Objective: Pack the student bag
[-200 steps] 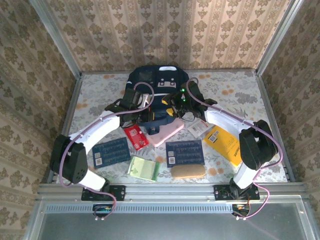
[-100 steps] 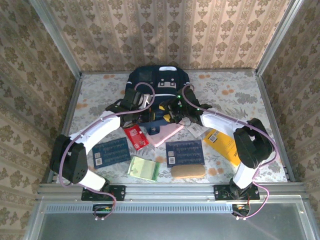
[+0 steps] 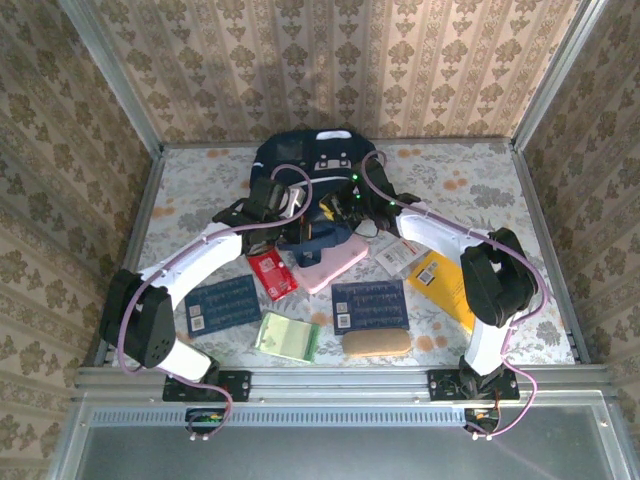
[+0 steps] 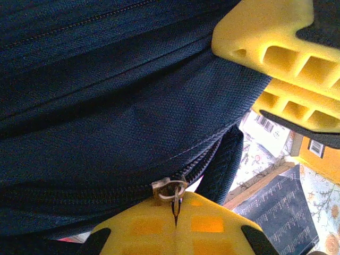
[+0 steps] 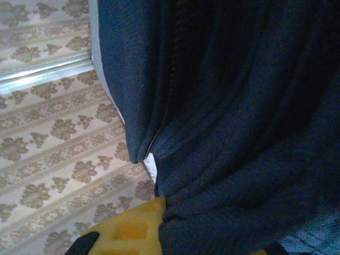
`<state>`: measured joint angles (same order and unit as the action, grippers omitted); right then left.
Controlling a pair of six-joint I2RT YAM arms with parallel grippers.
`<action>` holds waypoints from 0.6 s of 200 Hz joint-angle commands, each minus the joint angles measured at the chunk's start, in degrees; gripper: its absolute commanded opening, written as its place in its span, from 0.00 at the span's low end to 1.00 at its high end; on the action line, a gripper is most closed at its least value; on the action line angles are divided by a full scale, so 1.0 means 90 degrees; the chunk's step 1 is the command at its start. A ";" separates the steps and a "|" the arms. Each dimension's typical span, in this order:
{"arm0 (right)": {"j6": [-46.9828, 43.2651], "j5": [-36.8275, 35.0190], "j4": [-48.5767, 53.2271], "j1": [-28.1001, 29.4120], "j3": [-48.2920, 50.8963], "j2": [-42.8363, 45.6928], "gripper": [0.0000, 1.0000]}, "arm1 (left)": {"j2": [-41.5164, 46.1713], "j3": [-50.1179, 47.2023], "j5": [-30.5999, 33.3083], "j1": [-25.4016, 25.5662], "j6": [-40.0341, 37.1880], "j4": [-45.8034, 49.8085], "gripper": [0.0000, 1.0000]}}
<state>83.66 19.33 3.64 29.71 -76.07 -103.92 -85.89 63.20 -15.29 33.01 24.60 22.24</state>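
Two arms are reaching in over the counter in the top view, their wrists meeting at the near end of the student bag. The bag is lying at the far middle of the counter. Its long axis is running from the back wall toward the arm bases, and its buckle patch is facing up near the far end. On the near side of the bag, a red packet, a pink pouch, a navy booklet, a second navy booklet, a green notebook, a tan case and a yellow book are lying spread out.

From the left wrist, the left fingers are pressing together on the bag's metal zipper pull, with the zipper line running across the navy fabric. The right fingers are sitting just above and to the right of the pull, against the bag's cloth.

From the right wrist, the right fingers are pinching a bunched fold of the bag, the creases gathering down toward them.
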 commanded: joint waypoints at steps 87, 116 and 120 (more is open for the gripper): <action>-0.1552 -0.0371 0.1131 -0.0165 -0.1234 0.0043 0.00 | 0.0269 0.0243 0.0215 -0.0339 -0.0243 0.0313 0.00; -0.1961 -0.0315 0.1348 -0.0244 -0.1419 0.0105 0.00 | 0.0334 0.0213 0.0040 -0.0647 -0.0172 0.0393 0.00; -0.1993 -0.0288 0.1348 -0.0261 -0.1428 0.0104 0.00 | 0.0334 0.0198 0.0022 -0.0695 -0.0159 0.0395 0.00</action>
<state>71.31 18.22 14.02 28.82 -85.71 -105.08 -84.86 63.44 -14.52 29.21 23.53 22.98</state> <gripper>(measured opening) 0.072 0.060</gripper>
